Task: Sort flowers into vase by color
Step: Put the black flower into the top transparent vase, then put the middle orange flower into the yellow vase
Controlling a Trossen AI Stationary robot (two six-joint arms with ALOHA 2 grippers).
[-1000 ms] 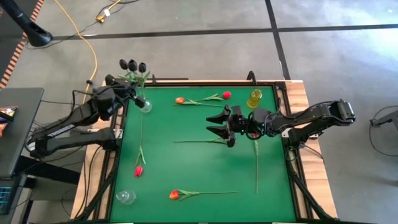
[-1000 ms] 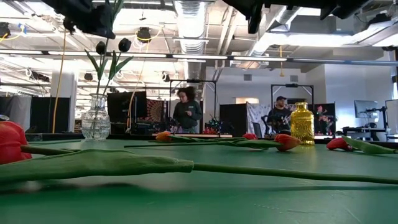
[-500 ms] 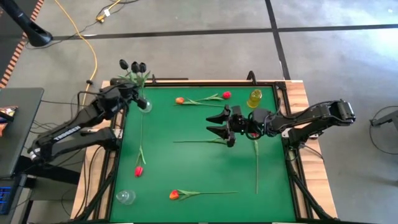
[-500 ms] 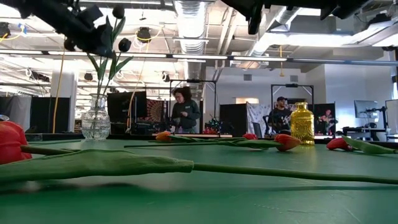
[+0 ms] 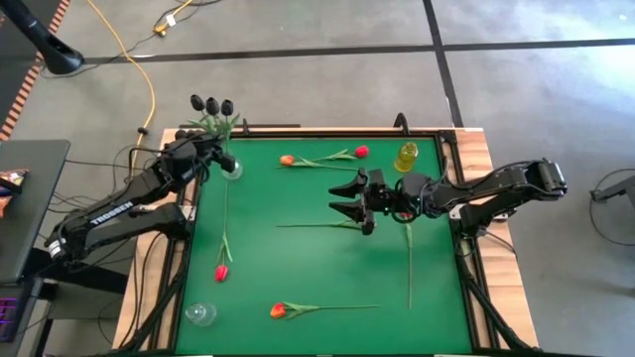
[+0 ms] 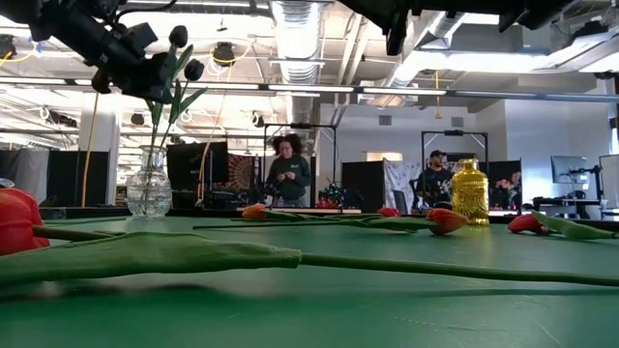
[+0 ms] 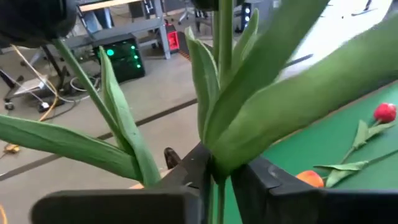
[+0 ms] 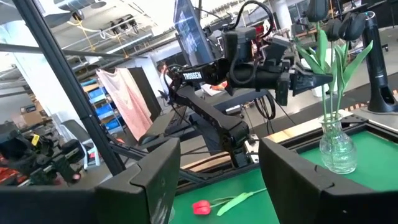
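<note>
3 black flowers [image 5: 210,103] are standing in the clear vase [image 5: 231,169] beside the left hand [image 5: 203,147], fingers parting around their stems. 6 flowers are lying on the worktop [image 5: 298,278]; right hand [image 5: 347,199] is hovering open.

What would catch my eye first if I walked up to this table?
Probably the clear glass vase at the green table's far left corner, holding three black tulips, with the left hand right at their stems. Red and orange tulips lie scattered across the green, and the right hand hovers open over the middle beside a yellow vase.
</note>
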